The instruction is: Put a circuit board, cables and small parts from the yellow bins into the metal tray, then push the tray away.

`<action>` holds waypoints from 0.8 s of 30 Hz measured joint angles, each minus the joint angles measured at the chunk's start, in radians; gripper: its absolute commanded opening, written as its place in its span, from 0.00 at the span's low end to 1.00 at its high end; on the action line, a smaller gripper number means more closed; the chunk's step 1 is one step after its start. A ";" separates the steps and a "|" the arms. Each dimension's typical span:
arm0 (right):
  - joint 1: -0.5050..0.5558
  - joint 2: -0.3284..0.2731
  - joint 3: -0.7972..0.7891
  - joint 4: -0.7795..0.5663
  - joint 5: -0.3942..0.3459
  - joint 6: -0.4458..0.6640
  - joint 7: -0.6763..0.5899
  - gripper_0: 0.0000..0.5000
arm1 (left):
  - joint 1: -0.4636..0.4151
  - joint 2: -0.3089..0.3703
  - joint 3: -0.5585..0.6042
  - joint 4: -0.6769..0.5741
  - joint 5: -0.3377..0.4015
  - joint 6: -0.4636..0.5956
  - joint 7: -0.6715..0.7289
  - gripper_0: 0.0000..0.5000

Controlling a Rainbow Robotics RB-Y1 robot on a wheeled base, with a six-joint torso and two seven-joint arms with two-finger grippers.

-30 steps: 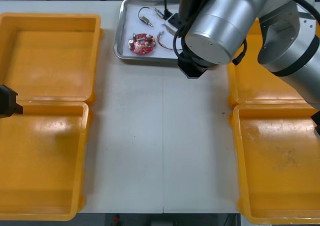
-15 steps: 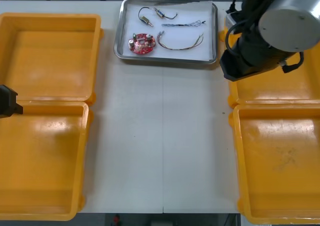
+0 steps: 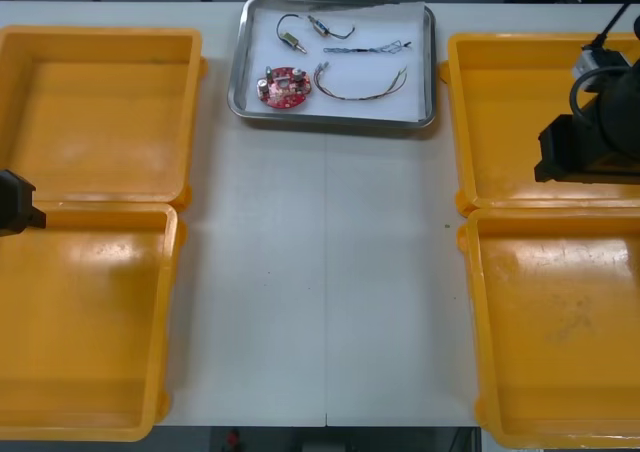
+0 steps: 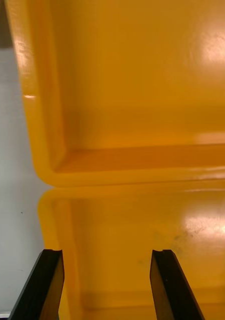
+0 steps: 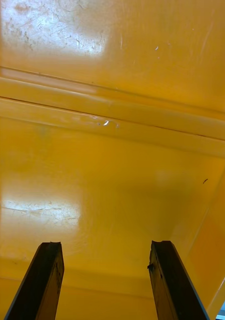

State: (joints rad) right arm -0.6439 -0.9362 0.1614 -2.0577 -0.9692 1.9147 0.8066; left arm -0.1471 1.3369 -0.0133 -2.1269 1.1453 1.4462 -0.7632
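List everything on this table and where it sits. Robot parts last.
table: one, light, under everything
yellow bins: four, yellow, two at each side of the table
metal tray: one, shiny rim, white inside, far middle, between the bins
circuit board: one, red, round, tray's near left
cables: about four, thin, spread across the tray
small metal parts: two, silver, tray's far left
left gripper: one, black, open, over the left bins
right gripper: one, black, open, over the right bins

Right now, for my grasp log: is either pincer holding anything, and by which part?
Nothing is held: the left pincer and the right pincer both stand open above yellow bins.
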 measured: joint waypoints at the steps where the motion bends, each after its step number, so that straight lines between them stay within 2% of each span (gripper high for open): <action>1: 0.035 -0.007 -0.032 -0.009 -0.003 0.000 0.000 1.00 | 0.000 0.000 0.000 0.000 0.000 0.000 0.000 1.00; 8: 0.221 -0.012 -0.212 -0.036 -0.017 -0.029 0.004 1.00 | 0.000 0.000 0.000 0.000 0.000 0.000 0.000 1.00; 11: 0.276 -0.012 -0.259 -0.037 -0.017 -0.031 0.043 1.00 | 0.000 0.000 0.000 0.000 0.000 0.000 0.000 1.00; 15: 0.324 -0.012 -0.294 -0.037 -0.015 -0.035 0.162 1.00 | 0.000 0.000 0.000 0.000 0.000 0.000 0.000 1.00; 24: 0.375 -0.012 -0.304 -0.025 -0.010 -0.084 0.165 1.00 | 0.000 0.000 0.000 0.000 0.000 0.000 0.000 1.00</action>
State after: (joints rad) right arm -0.2685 -0.9481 -0.1427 -2.0825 -0.9794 1.8303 0.9718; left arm -0.1471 1.3369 -0.0133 -2.1270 1.1454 1.4462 -0.7632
